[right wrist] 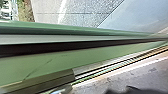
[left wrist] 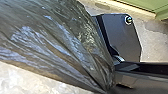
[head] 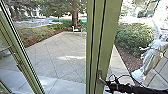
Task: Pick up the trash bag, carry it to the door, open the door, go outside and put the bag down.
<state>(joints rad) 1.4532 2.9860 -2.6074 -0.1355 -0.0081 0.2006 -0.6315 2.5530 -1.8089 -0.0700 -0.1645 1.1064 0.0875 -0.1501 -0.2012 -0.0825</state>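
Observation:
The dark, shiny trash bag (left wrist: 52, 42) hangs in the left wrist view, its film drawn together into folds where my left gripper (left wrist: 109, 87) is shut on it. In the head view my right gripper (head: 108, 84) is at the metal handle (head: 100, 78) on the green door frame (head: 103, 45); whether it grips the handle cannot be made out. The green door edge (right wrist: 45, 66) runs close across the right wrist view.
Another green frame (head: 23, 60) with glass stands at the left. Outside lie paving (head: 60, 56), a planted bed and bushes (head: 133, 37). A white statue (head: 152, 55) is at the right. A white chair (head: 75, 28) stands far off.

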